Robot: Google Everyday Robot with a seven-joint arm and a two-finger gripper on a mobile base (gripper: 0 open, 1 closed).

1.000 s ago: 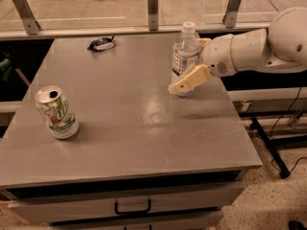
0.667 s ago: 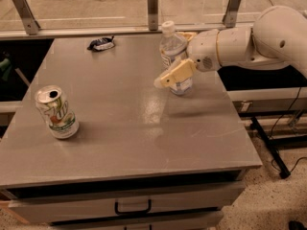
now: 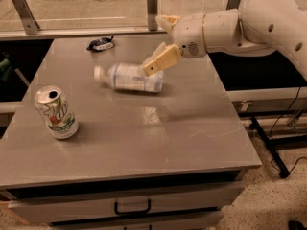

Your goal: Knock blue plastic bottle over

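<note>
The blue plastic bottle [image 3: 132,78] lies on its side on the grey table [image 3: 153,138], white cap pointing left, toward the back middle of the tabletop. My gripper [image 3: 154,46] comes in from the right on the white arm [image 3: 249,23], just above and behind the bottle's base end. One tan finger [image 3: 160,61] slants down and rests at the bottle's right end. The other finger [image 3: 166,21] stands apart, higher up. The gripper is open and holds nothing.
A silver-green soda can [image 3: 56,113] stands upright at the table's left. A small black object [image 3: 100,43] lies at the back left. Metal rail posts [image 3: 152,4] run behind the table. A drawer with a handle [image 3: 132,208] is below the front edge.
The bottle stood upright by the gripper; it has tipped to the left and now lies on its side. The gripper swept left across the table's back.
</note>
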